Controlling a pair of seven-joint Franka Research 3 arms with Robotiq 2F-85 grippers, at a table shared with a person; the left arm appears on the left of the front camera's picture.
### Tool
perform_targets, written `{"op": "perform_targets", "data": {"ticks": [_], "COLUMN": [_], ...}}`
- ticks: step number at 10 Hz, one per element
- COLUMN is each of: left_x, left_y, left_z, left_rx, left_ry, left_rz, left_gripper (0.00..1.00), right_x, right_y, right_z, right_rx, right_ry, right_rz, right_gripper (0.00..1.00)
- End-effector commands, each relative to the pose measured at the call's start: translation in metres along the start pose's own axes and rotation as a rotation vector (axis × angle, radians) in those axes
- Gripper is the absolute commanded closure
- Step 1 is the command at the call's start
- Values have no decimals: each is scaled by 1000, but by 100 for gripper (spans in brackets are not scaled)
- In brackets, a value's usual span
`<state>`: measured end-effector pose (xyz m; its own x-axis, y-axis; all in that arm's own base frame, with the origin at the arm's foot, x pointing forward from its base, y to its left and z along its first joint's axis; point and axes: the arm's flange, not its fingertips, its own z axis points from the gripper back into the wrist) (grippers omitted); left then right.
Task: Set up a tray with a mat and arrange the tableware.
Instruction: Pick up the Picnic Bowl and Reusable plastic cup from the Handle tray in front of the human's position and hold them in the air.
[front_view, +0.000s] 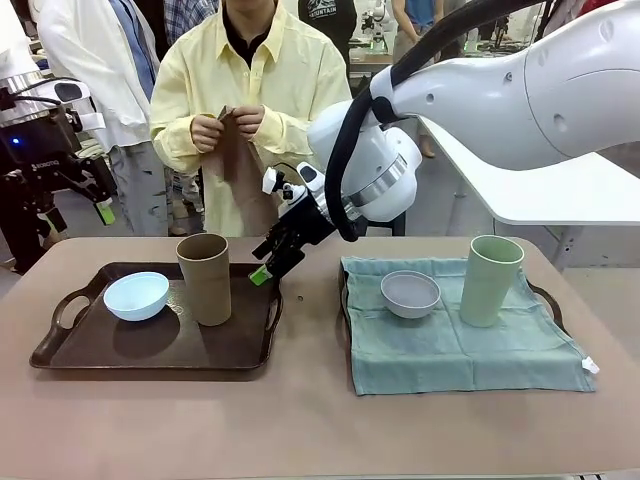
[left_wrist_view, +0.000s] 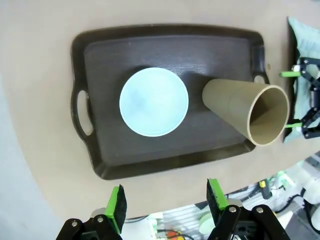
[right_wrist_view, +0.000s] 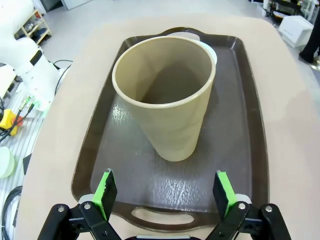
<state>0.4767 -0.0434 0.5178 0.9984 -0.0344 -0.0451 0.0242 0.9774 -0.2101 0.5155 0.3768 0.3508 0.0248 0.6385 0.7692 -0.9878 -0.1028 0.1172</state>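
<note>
Right gripper (right_wrist_view: 163, 175), jaws wide and empty, faces the tan-brown cup (right_wrist_view: 167, 100) standing just ahead on the dark tray (right_wrist_view: 240, 110), with the pale blue bowl (front_view: 136, 295) beyond. Behind it, the greyish-white bowl (front_view: 410, 293) and pale green cup (front_view: 490, 280) sit on the green mat (front_view: 450, 345). Left gripper (left_wrist_view: 166, 185), open and empty, hovers above the tray.

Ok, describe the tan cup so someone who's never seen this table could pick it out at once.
On the left half of the table lies a dark tray with handles. Two things stand on it, a pale blue bowl and, just right of it, the tan cup. It is the tall, handleless one, tan-brown, unlike the pale green cup on the mat to the right.
</note>
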Motion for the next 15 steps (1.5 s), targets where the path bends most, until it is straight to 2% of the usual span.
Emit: {"op": "perform_targets", "data": {"ticks": [1,3,6,11,15], "left_x": [-6,-6,-6,-7,2], "left_y": [2,19,31,21,16], "left_z": [-18,-44,-72,-107,-126], "left_rx": [40,41,17,64,104], "left_ry": [-73,-83,-125,-130,-134], "left_rz": [40,107,111,58,39], "left_gripper": [15,15,15,15,15], "right_x": [-13,-23,-28,-13,-2], "right_y": [-3,-8,-15,-17,-19], "right_z": [-7,-19,-34,-75,-87], "right_rx": [19,29,11,20,27], "right_ry": [-84,-126,-191,-211,-220], "right_rz": [106,135,140,142,155], "right_gripper": [0,0,0,0,0]}}
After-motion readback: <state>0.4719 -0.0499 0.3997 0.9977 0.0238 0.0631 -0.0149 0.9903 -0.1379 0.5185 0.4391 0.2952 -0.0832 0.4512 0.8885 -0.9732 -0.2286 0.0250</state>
